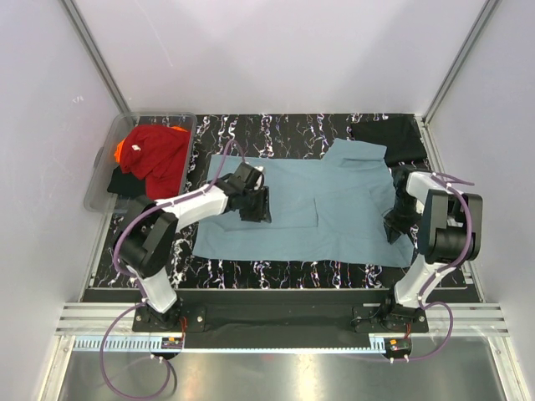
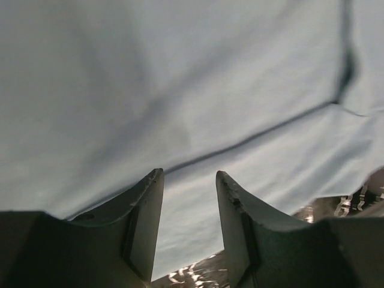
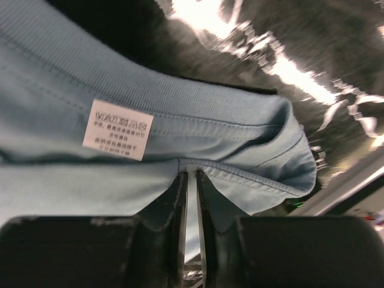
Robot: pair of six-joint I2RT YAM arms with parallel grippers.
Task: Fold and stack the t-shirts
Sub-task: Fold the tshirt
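Note:
A dusty teal-blue t-shirt [image 1: 334,209] lies spread across the black marbled mat [image 1: 276,271], one flap folded over its middle. My left gripper [image 1: 257,205] hovers over the shirt's left part. In the left wrist view it [image 2: 189,177] stands open, with only teal cloth [image 2: 180,90] behind the fingers and nothing between them. My right gripper [image 1: 393,227] is at the shirt's right edge. In the right wrist view it [image 3: 192,174] is shut on a seam of the teal shirt [image 3: 228,129], next to a white label [image 3: 117,129]. A folded black t-shirt [image 1: 389,134] lies at the back right.
A clear plastic tub [image 1: 100,180] stands at the back left, on the mat's corner. It holds a red shirt [image 1: 159,150], a bit of orange cloth [image 1: 121,150] and a black shirt [image 1: 125,181]. White walls close in both sides and the back.

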